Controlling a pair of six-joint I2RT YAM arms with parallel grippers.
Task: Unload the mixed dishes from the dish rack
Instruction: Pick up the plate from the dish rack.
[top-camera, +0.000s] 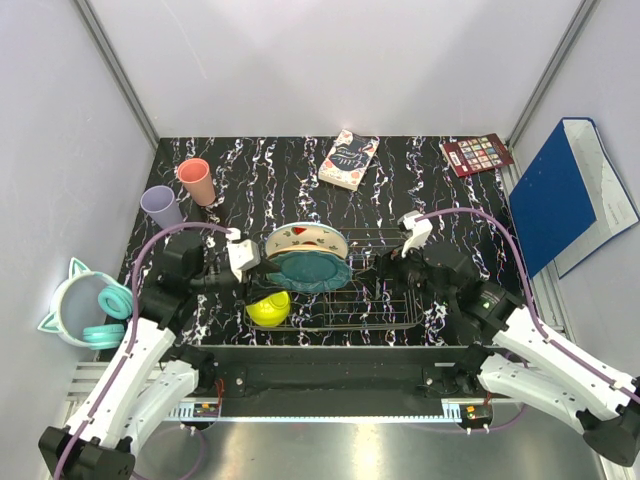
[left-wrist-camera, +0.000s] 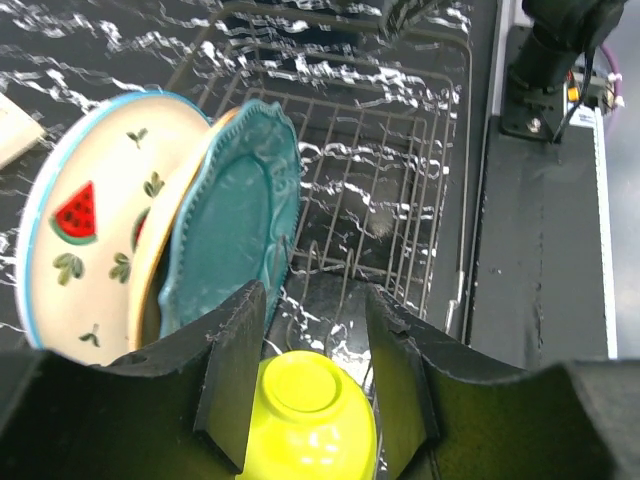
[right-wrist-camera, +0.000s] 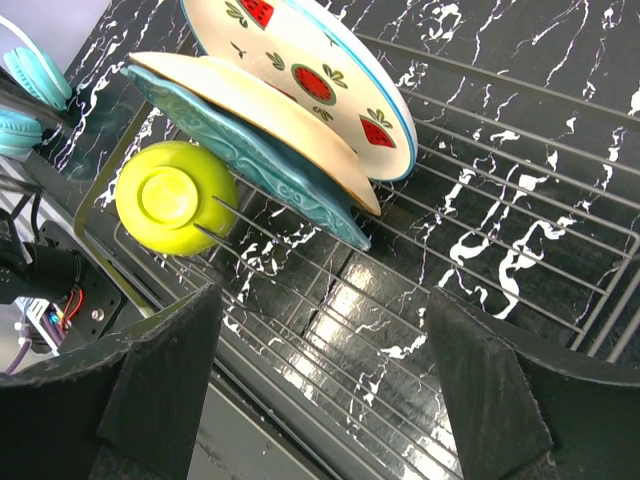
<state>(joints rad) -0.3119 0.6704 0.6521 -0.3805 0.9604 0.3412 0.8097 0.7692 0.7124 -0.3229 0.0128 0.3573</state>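
Note:
The dish rack (top-camera: 392, 312) holds three plates on edge: a white red-spotted plate (top-camera: 305, 238), a peach plate (left-wrist-camera: 176, 228) in front of it, and a teal scalloped plate (top-camera: 312, 271). A yellow-green bowl (top-camera: 268, 307) lies upside down at the rack's near left. My left gripper (left-wrist-camera: 310, 372) is open, its fingers either side of the bowl (left-wrist-camera: 315, 415), apart from it. My right gripper (right-wrist-camera: 320, 372) is open and empty above the rack's wires (right-wrist-camera: 520, 190). One salmon-pink cup (top-camera: 196, 180) and the lilac cup (top-camera: 160, 205) stand on the table, far left. The second salmon cup is out of view.
A pair of mint cat-eared headphones sits at the left edge. A book (top-camera: 348, 160), a dark red card (top-camera: 477, 154) and a blue folder (top-camera: 560, 195) lie at the back and right. A black frame rail (top-camera: 330, 362) runs along the near side.

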